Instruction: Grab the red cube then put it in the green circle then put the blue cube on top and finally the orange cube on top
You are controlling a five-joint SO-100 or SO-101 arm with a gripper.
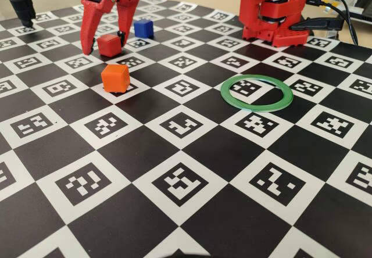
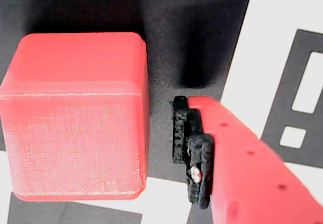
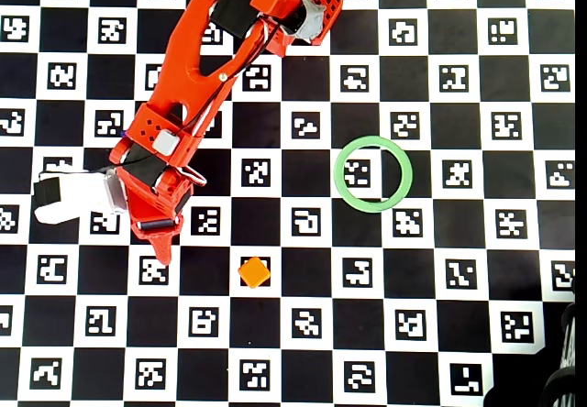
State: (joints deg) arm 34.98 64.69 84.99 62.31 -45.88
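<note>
1. In the fixed view, the green circle (image 1: pixel 256 93) lies flat on the table (image 1: pixel 192 211), well right of the cubes.
2. The orange cube (image 1: pixel 115 78) sits just nearer than the red cube (image 1: pixel 108 45).
3. The end effector (image 1: pixel 105 44) straddles the red cube, fingers spread, not gripping.
4. The blue cube (image 1: pixel 143 28) rests farthest back.
</note>
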